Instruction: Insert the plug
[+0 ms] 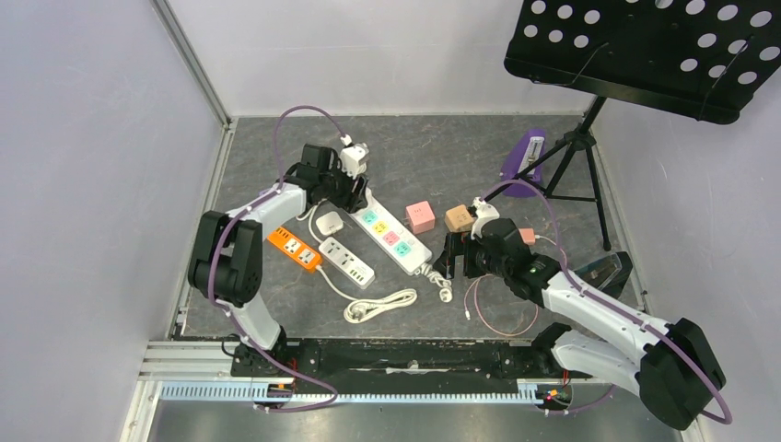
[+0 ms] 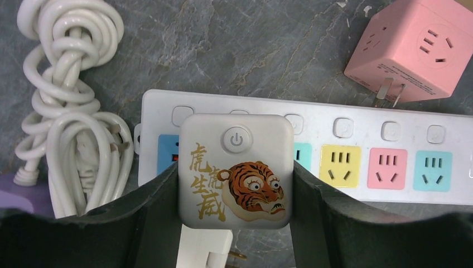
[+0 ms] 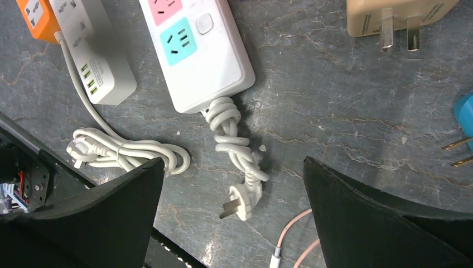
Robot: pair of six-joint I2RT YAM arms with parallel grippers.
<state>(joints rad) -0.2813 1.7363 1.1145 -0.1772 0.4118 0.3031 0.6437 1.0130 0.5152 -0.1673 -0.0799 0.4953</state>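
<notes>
My right gripper (image 3: 231,167) hangs wide and empty over the knotted cord (image 3: 234,151). Farther out, my left gripper (image 2: 235,184) clamps the tiger-print plug (image 2: 235,167) near the end blue socket (image 2: 166,153) of the white power strip (image 2: 357,114). The prongs are hidden. I judge seating not yet done: 1 push down.

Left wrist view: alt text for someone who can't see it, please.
The left gripper grips a white tiger-printed plug over a power strip with coloured sockets. A pink cube adapter and coiled white cord lie nearby.
</notes>
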